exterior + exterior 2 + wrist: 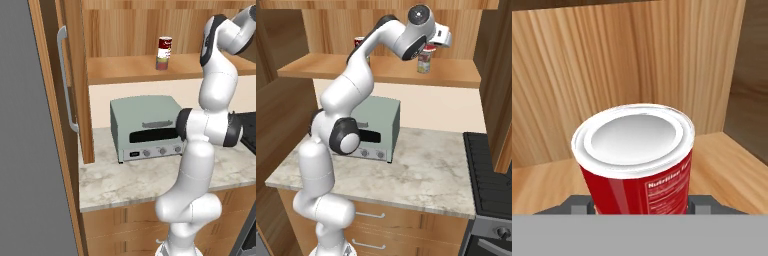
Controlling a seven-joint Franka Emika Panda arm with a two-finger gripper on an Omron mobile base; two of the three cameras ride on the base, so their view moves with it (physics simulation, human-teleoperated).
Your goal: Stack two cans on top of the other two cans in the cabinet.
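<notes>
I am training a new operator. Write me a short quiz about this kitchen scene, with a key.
1. True or false: the gripper is shut on a red can.
2. Where does the toaster oven stand? A) on the marble counter B) on the cabinet shelf C) on the stove
3. Fill in: in the left base view, the dark red and white can stands on a ____ can.
Key: 1 true; 2 A; 3 greenish-grey can.
</notes>
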